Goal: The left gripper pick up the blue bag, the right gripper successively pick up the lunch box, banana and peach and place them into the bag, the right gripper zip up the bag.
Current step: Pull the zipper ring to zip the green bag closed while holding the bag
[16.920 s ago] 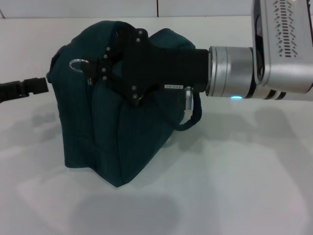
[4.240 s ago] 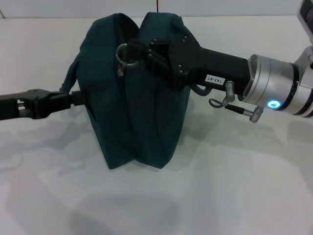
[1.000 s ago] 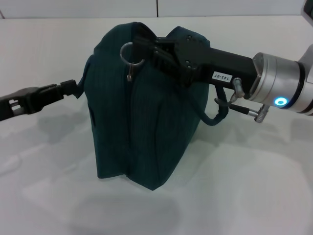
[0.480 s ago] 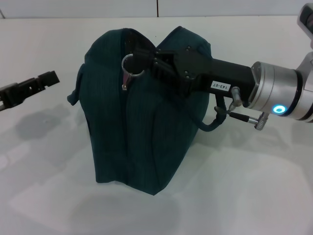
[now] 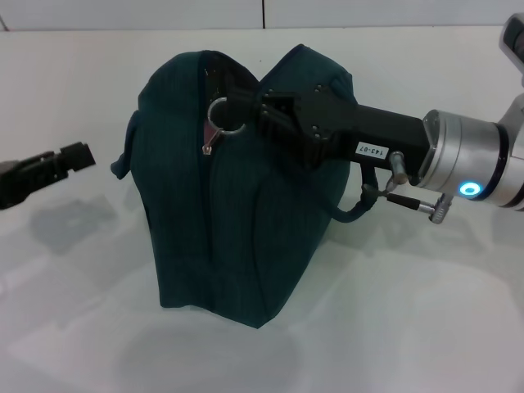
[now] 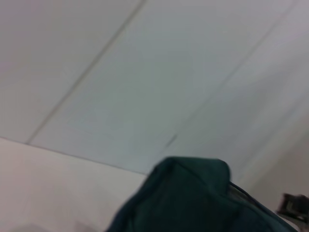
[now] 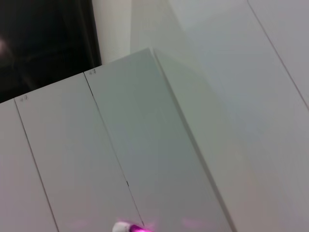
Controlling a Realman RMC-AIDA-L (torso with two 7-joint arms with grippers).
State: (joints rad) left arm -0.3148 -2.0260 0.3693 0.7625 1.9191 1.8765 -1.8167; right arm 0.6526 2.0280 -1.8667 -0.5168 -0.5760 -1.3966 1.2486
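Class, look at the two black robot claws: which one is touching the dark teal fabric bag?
The right gripper, on the silver cylindrical arm, sits at the silver ring zipper pull atop the blue bag. The left gripper, all black, hangs apart beside it.

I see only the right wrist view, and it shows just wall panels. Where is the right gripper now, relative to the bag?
Observer: In the head view the right gripper is at the top of the blue bag, right beside the silver zipper ring.
Operator: Is the left gripper holding the bag?
Observer: No. The left gripper is apart from the bag, on the robot's left of it, with a gap between them.
Operator: Does the bag stand by itself?
Observer: Yes, it stands upright with its bottom on the white table.
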